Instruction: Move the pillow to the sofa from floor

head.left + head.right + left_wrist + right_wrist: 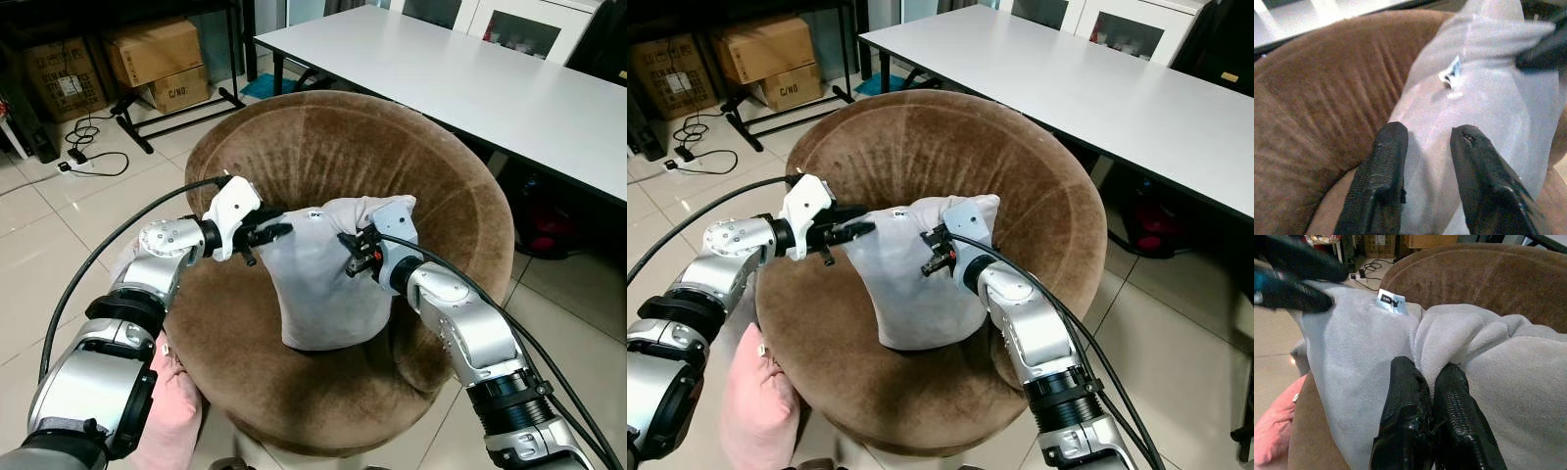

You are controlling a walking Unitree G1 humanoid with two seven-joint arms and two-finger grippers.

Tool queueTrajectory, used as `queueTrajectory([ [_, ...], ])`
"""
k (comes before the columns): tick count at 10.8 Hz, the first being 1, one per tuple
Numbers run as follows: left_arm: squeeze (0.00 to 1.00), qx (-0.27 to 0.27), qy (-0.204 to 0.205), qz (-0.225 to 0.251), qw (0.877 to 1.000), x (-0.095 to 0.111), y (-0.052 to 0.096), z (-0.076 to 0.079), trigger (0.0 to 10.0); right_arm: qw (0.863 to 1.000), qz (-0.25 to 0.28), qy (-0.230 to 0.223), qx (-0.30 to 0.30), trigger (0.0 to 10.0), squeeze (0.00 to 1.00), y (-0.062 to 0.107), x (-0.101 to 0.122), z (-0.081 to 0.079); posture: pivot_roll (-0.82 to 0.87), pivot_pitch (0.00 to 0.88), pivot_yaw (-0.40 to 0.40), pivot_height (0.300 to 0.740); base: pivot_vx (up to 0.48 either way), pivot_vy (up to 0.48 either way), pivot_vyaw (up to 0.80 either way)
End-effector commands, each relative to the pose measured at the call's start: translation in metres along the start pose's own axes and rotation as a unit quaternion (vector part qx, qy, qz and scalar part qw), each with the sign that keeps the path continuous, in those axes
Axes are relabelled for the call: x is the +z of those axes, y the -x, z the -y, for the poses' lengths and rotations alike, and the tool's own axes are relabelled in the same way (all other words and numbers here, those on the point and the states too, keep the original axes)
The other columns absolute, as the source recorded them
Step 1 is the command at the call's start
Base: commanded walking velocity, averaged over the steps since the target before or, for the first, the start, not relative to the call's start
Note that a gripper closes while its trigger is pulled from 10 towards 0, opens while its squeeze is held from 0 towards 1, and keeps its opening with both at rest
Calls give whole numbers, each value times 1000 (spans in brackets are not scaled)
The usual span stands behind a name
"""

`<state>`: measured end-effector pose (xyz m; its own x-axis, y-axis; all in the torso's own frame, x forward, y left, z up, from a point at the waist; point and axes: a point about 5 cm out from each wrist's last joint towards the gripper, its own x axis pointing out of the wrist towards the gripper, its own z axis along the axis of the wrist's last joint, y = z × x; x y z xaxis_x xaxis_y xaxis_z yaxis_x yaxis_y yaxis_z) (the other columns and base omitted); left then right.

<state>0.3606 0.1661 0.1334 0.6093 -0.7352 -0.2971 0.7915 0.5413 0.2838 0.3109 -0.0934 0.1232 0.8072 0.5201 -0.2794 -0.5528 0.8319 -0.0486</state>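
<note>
- The grey pillow (pixel 328 279) is already standing on the seat of the round brown sofa (pixel 451 196), propped upright against the backrest and held by its two top corners.
- A fold of the right corner is pinched between the near-closed jaws of the right gripper (pixel 1432 382); that hold looks solid in the wrist view.
- The left gripper (pixel 1425 142) is set against the other top corner with its jaws a moderate way apart, fabric lying between them. Whether it's actually clamped can't be told, so that side is probably the weak one.
- Main risk: if one side is let go before the other, the pillow could be tipped forward off the seat edge, since it's tall, floppy and only leaning.
- A snag on the small sewn tag (pixel 1390 301) is possible when the fingers are pulled out.
- A pink cushion (pixel 176 406) is lying on the tiled floor (pixel 59 215) just beside the sofa base, so anything that slides off would likely land there.
</note>
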Motion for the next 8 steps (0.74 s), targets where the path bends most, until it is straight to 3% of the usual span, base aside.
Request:
queueTrajectory([
  [1,1000,-9,-18,-10,1000,3,-1,-1,10000,1000,6,5,3,10000,0,2,3,0,-54,0,-35,740,0,0,0],
  [4,1000,-15,-23,-10,1000,3,-4,0,10000,1000,7,7,15,10000,0,2,4,-3,-64,0,-32,740,0,0,0],
  [5,1000,0,-52,-39,998,-2,-4,-1,10000,999,6,6,33,10000,0,2,5,-6,-66,0,-33,740,0,0,0],
  [6,584,11,-82,-75,994,-6,-3,-4,10000,999,4,11,53,10000,0,4,4,-10,-70,0,-34,740,0,0,0],
  [7,0,18,-80,-90,993,-8,-5,-4,10000,997,-1,16,74,10000,0,6,2,-15,-76,0,-32,740,0,0,0],
  [8,0,11,-77,-96,992,-9,-7,-2,10000,996,-2,20,83,10000,0,7,1,-17,-84,0,-29,740,0,0,0],
])
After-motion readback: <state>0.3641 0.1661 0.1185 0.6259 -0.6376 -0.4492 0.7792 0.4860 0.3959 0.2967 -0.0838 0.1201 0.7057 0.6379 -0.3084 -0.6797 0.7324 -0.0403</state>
